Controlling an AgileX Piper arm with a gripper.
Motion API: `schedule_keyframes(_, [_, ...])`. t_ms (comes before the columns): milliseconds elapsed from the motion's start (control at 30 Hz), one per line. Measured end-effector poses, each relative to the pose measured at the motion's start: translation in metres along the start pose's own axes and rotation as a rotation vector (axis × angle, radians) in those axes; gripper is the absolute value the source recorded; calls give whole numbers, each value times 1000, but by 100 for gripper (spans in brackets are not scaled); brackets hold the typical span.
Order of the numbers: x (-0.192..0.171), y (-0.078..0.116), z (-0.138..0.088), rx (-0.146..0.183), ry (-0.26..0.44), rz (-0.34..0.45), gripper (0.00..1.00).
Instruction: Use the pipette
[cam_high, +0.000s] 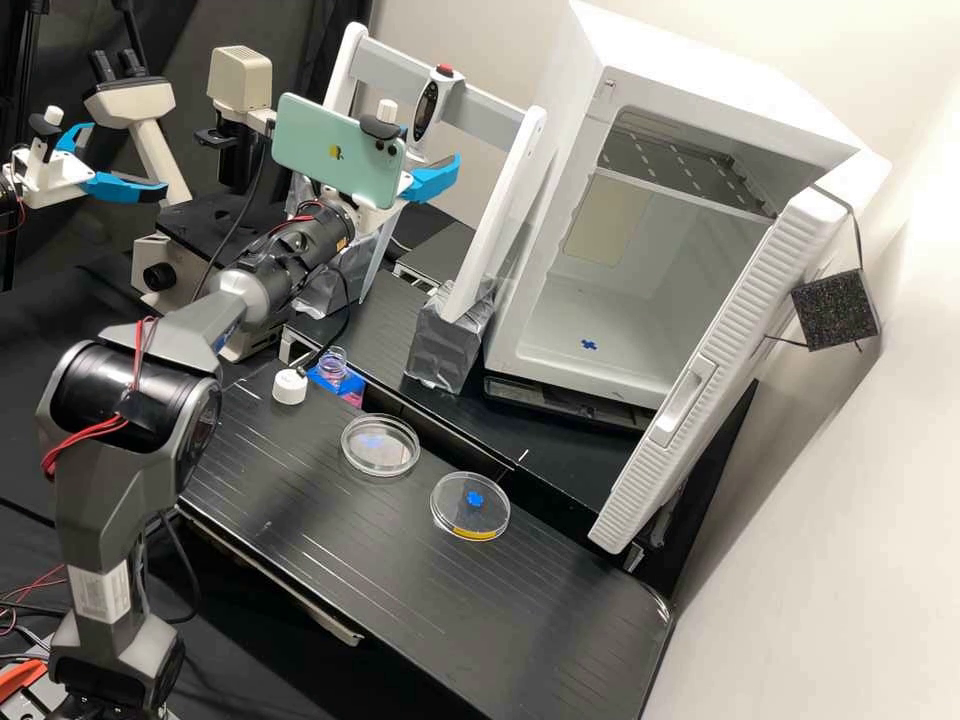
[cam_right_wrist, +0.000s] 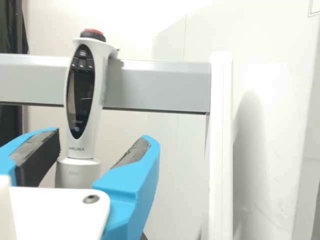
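Note:
In the high view my gripper is partly hidden behind a pale green phone; one blue finger shows to the phone's right, below the pipette. The white pipette, with a red button and dark oval display, hangs upright on the grey crossbar of a white stand. The wrist view shows my gripper open, its two blue fingers wide apart. Beyond them stands the pipette, its lower body seen in the gap, with no visible contact. Its lower end is hidden behind the gripper's white mount.
On the black bench lie two round clear dishes. A white cap sits beside an open bottle in a blue holder. An open white incubator stands right of the stand; a microscope is at back left.

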Motion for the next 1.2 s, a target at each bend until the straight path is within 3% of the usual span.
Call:
schedule_keyframes(467, [7,-11,1,7,-17,-98,100])
schedule_keyframes(600, [8,-14,2,30,-23,-110,100])
schedule_keyframes(633, [9,-15,2,36,-24,-115,0])
schedule_keyframes(700, [9,-15,1,47,-21,-120,0])
schedule_keyframes(800, [11,-16,2,32,-14,-127,0])
schedule_keyframes(1200, [13,-17,6,40,-24,-127,0])
